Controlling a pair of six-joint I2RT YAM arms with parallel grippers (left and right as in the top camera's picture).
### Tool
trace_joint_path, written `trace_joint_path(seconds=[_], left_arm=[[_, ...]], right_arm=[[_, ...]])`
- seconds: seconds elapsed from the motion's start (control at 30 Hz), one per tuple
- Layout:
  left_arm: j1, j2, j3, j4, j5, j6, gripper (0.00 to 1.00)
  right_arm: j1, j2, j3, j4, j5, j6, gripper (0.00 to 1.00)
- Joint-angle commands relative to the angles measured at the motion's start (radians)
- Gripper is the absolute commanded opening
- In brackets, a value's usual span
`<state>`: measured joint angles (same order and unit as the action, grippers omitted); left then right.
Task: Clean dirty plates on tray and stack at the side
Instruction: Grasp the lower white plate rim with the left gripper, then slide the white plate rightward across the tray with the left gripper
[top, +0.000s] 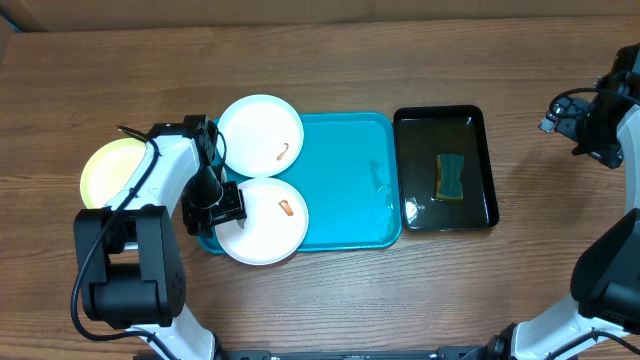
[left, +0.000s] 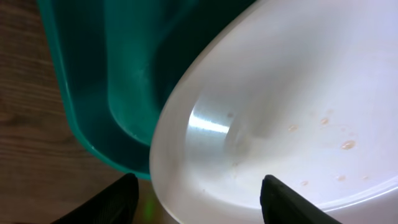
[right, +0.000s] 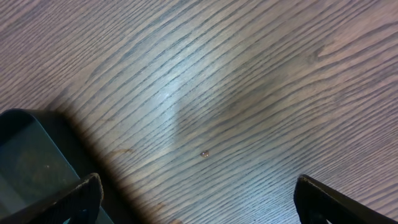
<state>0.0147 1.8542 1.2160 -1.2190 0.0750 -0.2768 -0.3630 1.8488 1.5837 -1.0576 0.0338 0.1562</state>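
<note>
Smeared white plate (top: 262, 222) at near-left corner of tray (top: 350, 180), rim between parted fingers of left tool (top: 227, 205)

Place: robot lab bench set up for dishwashing. Evidence: wood-grain worktop (top: 400, 300); left arm (top: 130, 260) and right arm (top: 610, 270) standing at its near edge; blue tray (top: 350, 180) carrying plates (top: 258, 130); black basin (top: 438, 110) with sponge (top: 450, 176) lying in water

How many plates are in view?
3: a far white plate and a near white plate on the tray's left end; a yellow-green plate on the table beside it.
</note>
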Motion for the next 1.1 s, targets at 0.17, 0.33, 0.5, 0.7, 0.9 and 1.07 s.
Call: trace_joint_path(seconds=[0.17,0.33,0.5,0.7,0.9,1.07], left_arm=[[-0.003,-0.024,-0.021,0.016,-0.056,-0.089,0.54],[-0.004,-0.024,-0.032,0.039,-0.044,-0.158,0.45],[-0.016,-0.024,-0.037,0.045,0.0,-0.156,0.25],[-0.046,-0.024,-0.037,0.039,0.012,-0.156,0.23],[-0.1,-0.024,-0.037,0.072,0.057,-0.15,0.22],[-0.165,-0.024,-0.037,0.127,0.094,-0.151,0.23]], right_arm=[[0.003,-0.01,0.016,0.005,0.01,-0.001,1.0],[0.003,-0.01,0.016,0.005,0.01,-0.001,1.0],[0.003,-0.01,0.016,0.005,0.01,-0.001,1.0],[0.003,-0.01,0.016,0.005,0.01,-0.001,1.0],[0.003,-0.01,0.016,0.005,0.01,-0.001,1.0],[0.003,-0.01,0.016,0.005,0.01,-0.001,1.0]])
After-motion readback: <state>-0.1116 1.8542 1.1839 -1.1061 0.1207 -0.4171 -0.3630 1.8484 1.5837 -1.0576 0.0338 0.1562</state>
